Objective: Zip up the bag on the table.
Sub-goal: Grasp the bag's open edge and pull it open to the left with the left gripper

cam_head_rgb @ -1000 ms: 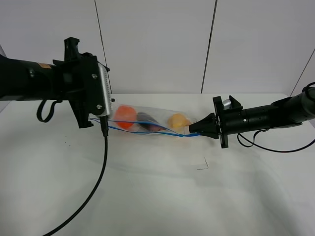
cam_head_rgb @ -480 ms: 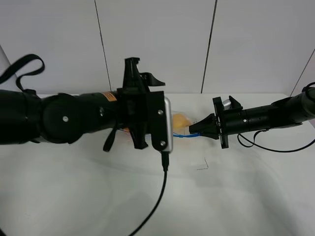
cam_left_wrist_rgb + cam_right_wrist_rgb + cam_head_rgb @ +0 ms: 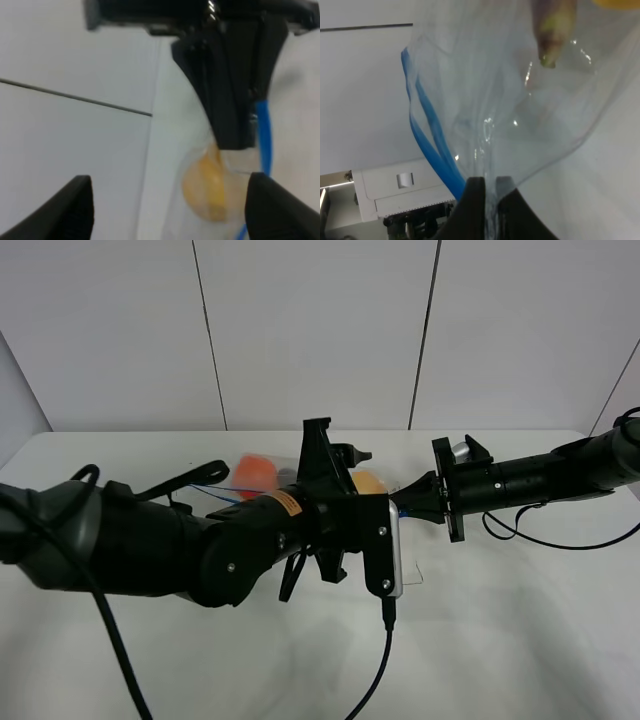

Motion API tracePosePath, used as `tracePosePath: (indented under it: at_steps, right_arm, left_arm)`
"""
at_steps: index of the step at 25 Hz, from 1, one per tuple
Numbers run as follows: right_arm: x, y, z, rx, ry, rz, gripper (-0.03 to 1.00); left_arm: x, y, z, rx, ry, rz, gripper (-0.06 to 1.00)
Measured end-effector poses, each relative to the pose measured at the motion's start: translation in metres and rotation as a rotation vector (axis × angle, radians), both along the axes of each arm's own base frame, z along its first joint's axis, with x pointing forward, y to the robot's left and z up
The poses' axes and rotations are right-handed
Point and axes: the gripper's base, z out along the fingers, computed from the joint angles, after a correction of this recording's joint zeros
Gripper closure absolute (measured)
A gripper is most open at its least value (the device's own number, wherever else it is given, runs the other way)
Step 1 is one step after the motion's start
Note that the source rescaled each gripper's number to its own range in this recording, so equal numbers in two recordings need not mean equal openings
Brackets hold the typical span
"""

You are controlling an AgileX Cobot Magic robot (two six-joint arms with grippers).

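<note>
The white tabletop [image 3: 520,640] fills the lower half of the high view. The left arm [image 3: 200,550] lies across the middle of that frame and is so large there that it covers most of the bag [image 3: 520,110]. The bag rests on the tabletop just above the centre, behind this arm. The orange [image 3: 256,472] and the yellow fruit [image 3: 368,481] show over the arm, and part of the eggplant [image 3: 552,30] appears between them.

At centre right the right hand [image 3: 402,504] is pinched narrow on the end corner of the bag, I think to keep the plastic stretched for zipping. The left hand [image 3: 169,190] has its fingers wide apart and holds nothing. It faces the right hand closely, probably so it can take the blue zip strip [image 3: 427,135].

Away from the right fingers the two blue tracks separate, so this part looks unsealed. The rest of the strip is hidden, and the left wrist picture is blurred.
</note>
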Motion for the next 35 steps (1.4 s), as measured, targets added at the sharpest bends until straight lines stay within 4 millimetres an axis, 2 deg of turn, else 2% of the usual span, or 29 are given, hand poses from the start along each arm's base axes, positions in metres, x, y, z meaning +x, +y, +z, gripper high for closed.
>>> tracePosePath:
  at_steps: [13, 20, 27, 35]
  right_arm:
    - [0.0, 0.0, 0.0, 0.0, 0.0, 0.0, 0.97]
    - [0.0, 0.0, 0.0, 0.0, -0.003, 0.001, 0.97]
    - [0.0, 0.0, 0.0, -0.004, -0.002, 0.005, 0.97]
    - [-0.001, 0.0, 0.0, -0.006, -0.003, 0.009, 0.97]
  left_arm:
    - [0.008, -0.01, -0.055, 0.03, -0.03, 0.03, 0.13]
    - [0.011, -0.012, -0.07, 0.05, -0.085, -0.007, 0.13]
    - [0.02, -0.006, -0.073, 0.061, -0.111, -0.011, 0.33]
    - [0.019, -0.007, -0.073, 0.065, -0.121, -0.029, 0.52]
